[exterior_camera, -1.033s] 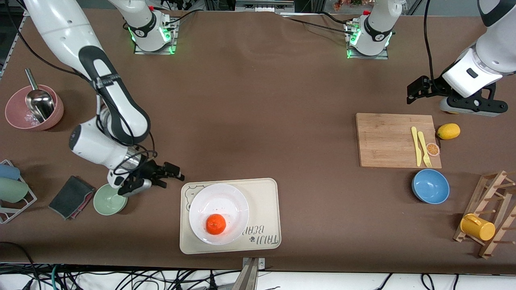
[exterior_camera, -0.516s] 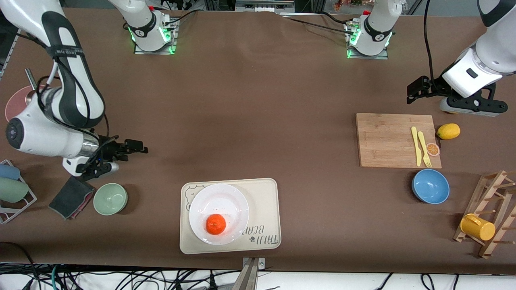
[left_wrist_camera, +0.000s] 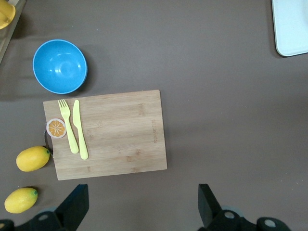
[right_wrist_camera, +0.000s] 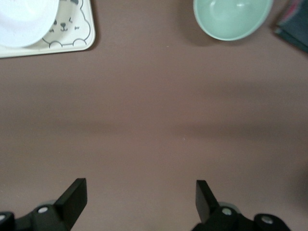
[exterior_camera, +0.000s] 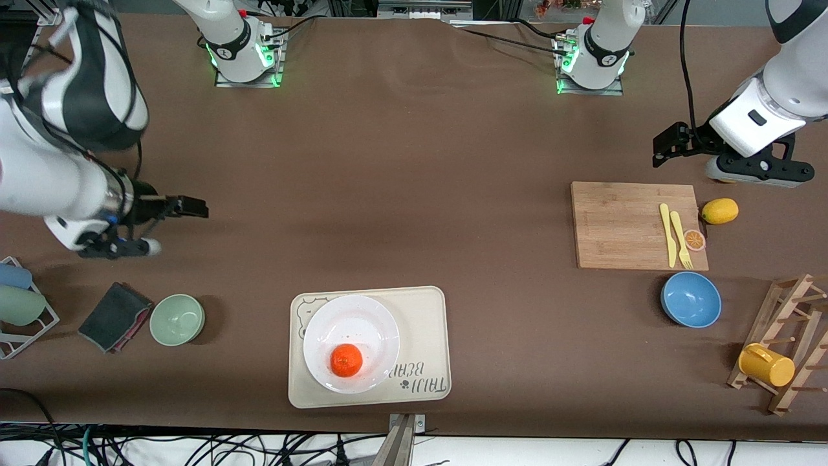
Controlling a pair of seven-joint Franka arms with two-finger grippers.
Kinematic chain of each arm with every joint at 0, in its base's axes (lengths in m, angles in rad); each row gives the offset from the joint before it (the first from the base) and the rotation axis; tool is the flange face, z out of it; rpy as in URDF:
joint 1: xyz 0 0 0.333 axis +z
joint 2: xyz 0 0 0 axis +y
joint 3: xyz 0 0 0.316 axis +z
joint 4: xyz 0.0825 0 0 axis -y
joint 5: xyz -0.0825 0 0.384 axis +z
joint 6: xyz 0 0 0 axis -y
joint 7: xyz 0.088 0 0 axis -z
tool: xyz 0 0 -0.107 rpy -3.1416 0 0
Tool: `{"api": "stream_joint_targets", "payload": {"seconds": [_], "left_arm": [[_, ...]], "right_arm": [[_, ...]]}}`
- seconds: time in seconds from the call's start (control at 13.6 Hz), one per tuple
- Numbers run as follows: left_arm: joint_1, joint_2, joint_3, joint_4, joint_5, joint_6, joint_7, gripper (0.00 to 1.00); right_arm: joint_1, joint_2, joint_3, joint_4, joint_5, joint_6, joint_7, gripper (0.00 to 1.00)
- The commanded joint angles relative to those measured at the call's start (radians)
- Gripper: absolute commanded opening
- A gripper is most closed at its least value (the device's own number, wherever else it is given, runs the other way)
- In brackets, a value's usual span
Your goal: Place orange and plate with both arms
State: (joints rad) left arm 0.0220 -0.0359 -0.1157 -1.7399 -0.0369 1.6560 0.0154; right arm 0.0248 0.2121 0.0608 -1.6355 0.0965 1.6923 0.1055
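One round glossy orange (exterior_camera: 346,360) on smooth white plate (exterior_camera: 351,343).

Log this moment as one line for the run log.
orange: on plate | plate: on tray | left gripper: open, empty | right gripper: open, empty

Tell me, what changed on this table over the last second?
The right gripper, jaws open and empty, pulled away from beside the pale green bowl, rising toward the right arm's end of the table. Nothing was taken or released. The small red-orange fruit stayed on the round white plate, and the left gripper waited, open, above the bare table near the bamboo cutting board.
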Motion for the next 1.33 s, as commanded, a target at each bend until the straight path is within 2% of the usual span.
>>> {"api": "stream_joint_targets", "payload": {"seconds": [0.0,0.15,0.22,0.37,0.52,1.25], "left_arm": [[0.001,-0.024,-0.001,-0.021,0.017,0.010,0.005,1.00],[0.001,-0.024,0.001,-0.020,0.017,0.010,0.005,1.00],[0.001,-0.024,-0.001,-0.020,0.017,0.010,0.005,1.00],[0.001,-0.024,-0.001,-0.021,0.017,0.008,0.005,1.00],[0.001,-0.024,0.001,-0.021,0.017,0.008,0.005,1.00],[0.003,-0.024,-0.001,-0.020,0.017,0.007,0.005,1.00]], "right_arm": [[0.014,-0.198,-0.056,-0.109,-0.018,-0.055,0.039,1.00],[0.010,-0.264,-0.068,-0.093,-0.066,-0.146,0.036,1.00],[0.017,-0.269,-0.075,-0.063,-0.098,-0.195,0.036,1.00],[0.012,-0.263,-0.075,-0.047,-0.092,-0.279,-0.015,1.00],[0.009,-0.243,-0.076,-0.049,-0.098,-0.266,-0.121,1.00],[-0.005,-0.237,-0.087,-0.043,-0.107,-0.192,-0.069,1.00]]}}
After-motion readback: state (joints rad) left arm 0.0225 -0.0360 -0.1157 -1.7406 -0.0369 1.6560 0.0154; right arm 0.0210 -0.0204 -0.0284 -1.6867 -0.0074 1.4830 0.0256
